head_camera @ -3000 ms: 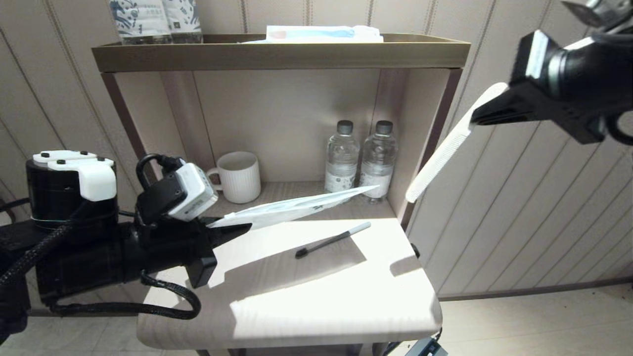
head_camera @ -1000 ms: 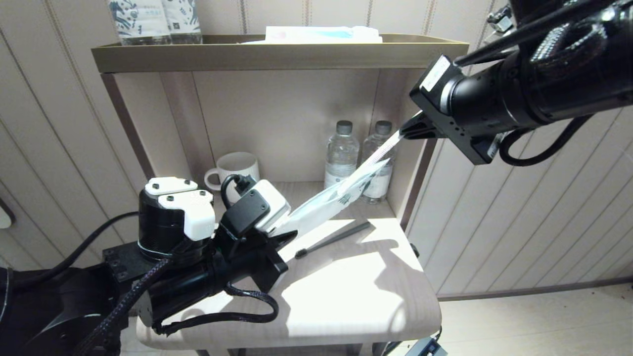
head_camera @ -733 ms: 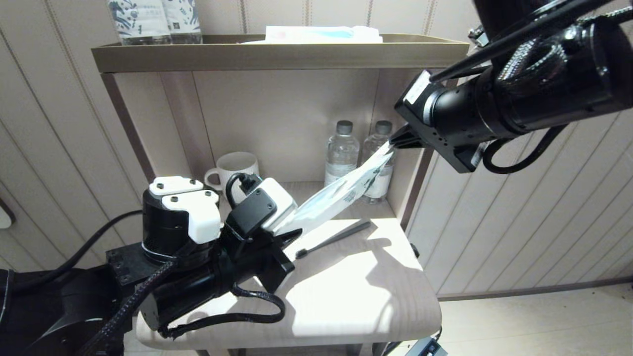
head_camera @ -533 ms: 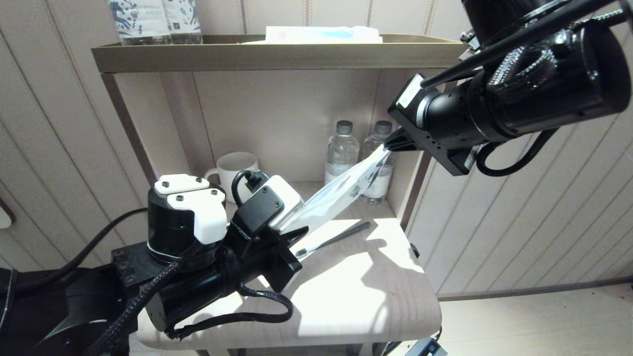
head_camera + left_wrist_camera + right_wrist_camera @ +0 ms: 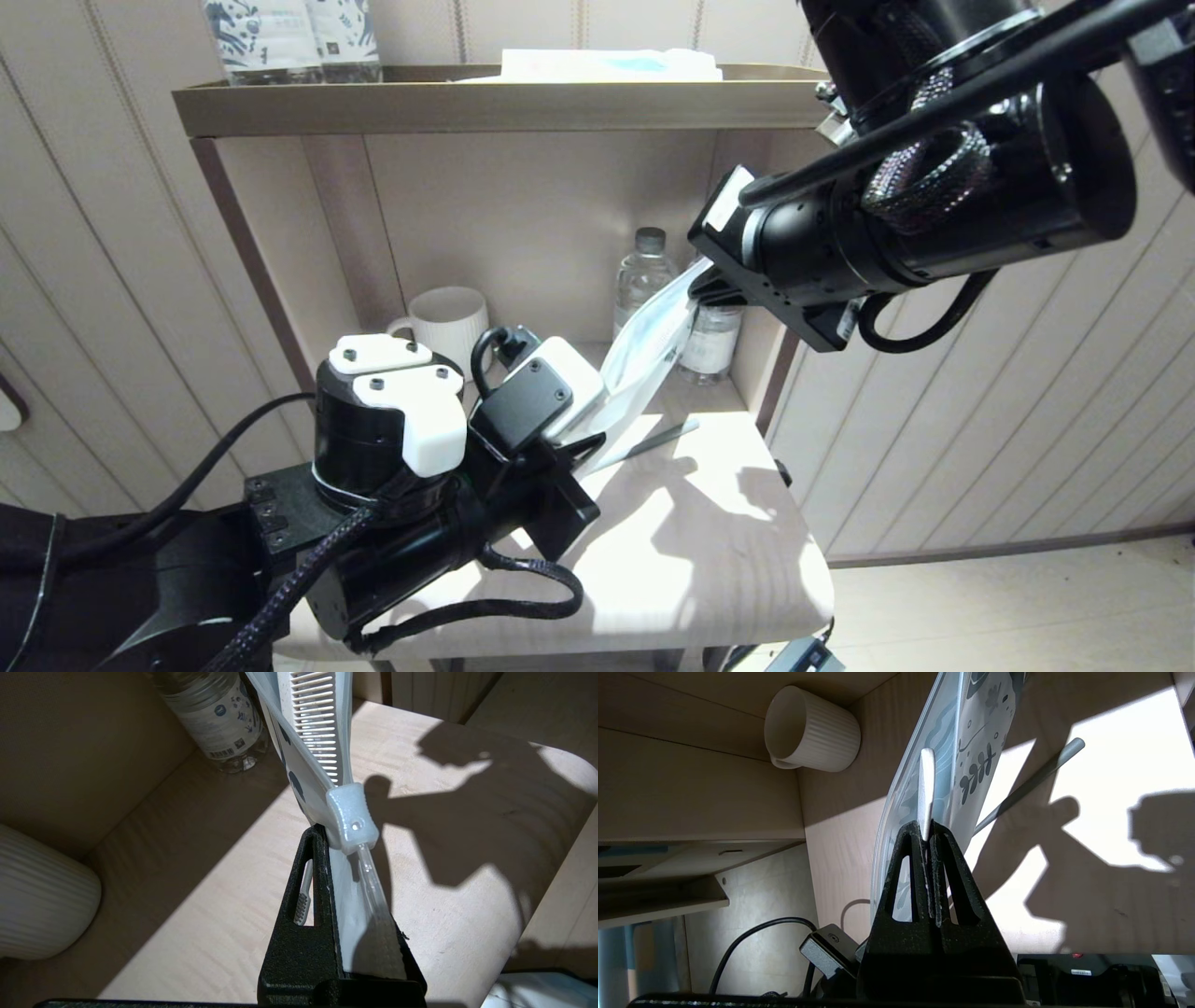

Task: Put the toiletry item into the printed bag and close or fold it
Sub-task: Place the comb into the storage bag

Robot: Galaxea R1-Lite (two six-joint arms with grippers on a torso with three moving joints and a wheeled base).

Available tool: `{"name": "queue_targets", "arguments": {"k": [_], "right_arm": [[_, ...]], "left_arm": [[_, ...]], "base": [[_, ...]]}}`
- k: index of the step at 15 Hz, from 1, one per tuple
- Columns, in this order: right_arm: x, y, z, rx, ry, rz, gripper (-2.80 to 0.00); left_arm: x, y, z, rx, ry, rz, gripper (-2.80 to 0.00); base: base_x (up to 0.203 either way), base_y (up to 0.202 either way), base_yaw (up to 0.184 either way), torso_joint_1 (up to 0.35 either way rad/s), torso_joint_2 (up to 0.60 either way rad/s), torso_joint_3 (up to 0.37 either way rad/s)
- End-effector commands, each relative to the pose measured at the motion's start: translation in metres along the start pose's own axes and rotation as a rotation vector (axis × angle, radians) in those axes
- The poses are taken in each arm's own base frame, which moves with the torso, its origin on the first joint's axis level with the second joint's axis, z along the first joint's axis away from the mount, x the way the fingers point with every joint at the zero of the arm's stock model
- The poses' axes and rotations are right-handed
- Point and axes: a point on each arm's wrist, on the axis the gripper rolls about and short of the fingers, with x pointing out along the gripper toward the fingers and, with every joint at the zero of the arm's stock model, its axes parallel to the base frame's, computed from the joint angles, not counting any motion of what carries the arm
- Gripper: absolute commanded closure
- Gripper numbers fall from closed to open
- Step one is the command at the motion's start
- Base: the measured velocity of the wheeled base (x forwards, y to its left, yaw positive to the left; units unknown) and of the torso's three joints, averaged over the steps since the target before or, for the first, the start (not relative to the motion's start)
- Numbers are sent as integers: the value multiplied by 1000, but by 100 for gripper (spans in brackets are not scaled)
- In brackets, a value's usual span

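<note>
The printed bag (image 5: 644, 359) is slanting above the bench (image 5: 709, 560), between the left gripper (image 5: 583, 448) below and the right gripper (image 5: 705, 285) above. The toothbrush (image 5: 644, 441) is lying beneath it. Behind, a mug (image 5: 448, 322) is sitting left of two bottles (image 5: 644, 275).

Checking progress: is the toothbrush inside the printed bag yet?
No, the toothbrush lies on the table; the printed bag holds a comb.

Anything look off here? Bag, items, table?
Yes. The printed bag, pinched by the left end effector, bows sharply between the arms, and the right end effector holds a white comb inside it. The toothbrush lies outside the bag on the table.
</note>
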Motion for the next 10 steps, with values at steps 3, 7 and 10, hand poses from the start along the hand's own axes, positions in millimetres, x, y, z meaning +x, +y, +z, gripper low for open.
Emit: {"name": "queue_targets", "arguments": {"k": [3, 7, 10], "right_arm": [[9, 2, -11, -21, 37, -18, 0], [14, 1, -13, -22, 45, -30, 0], [13, -5, -3, 5, 24, -52, 0]], "left_arm": [[1, -1, 1, 2, -6, -1, 0], [0, -1, 1, 1, -6, -1, 0], [1, -1, 1, -9, -6, 0, 0]], "base": [[0, 0, 0, 0, 0, 0], [0, 0, 0, 0, 0, 0], [0, 0, 0, 0, 0, 0]]}}
